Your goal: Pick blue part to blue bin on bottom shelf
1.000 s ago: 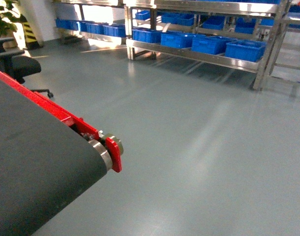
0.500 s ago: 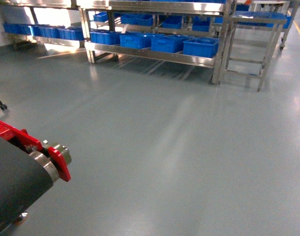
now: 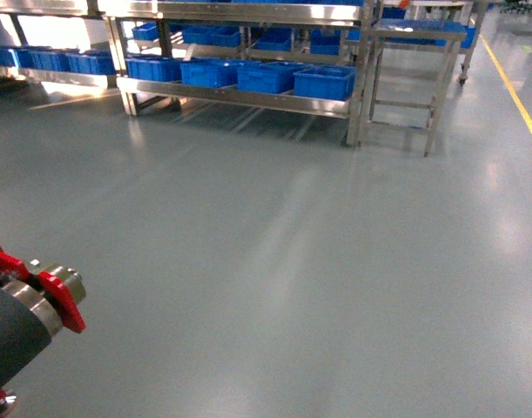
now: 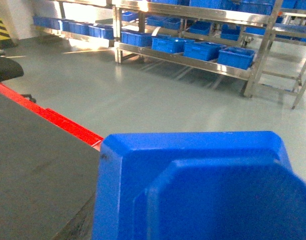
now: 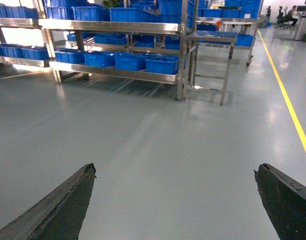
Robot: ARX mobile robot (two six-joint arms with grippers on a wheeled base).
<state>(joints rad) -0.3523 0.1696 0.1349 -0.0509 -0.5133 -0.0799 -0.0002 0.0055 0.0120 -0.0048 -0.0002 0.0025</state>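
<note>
The blue part (image 4: 198,185) fills the left wrist view right in front of the left gripper, apparently carried by it, though its fingers are hidden so I cannot tell its grip. The right gripper (image 5: 175,200) hangs wide open, holding nothing. Over the last second the conveyor (image 3: 22,318) has slid almost out of the head view and the bottom shelf (image 3: 239,96) with its blue bins (image 3: 322,83) has swung nearer centre, well ahead: the base is turning toward delivery.

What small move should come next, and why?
Probably drive the base forward toward the stainless-steel rack's bottom shelf, since its blue plastic bins sit far across bare grey floor. A large blue plastic part fills the left wrist view; the right gripper is open and empty.
</note>
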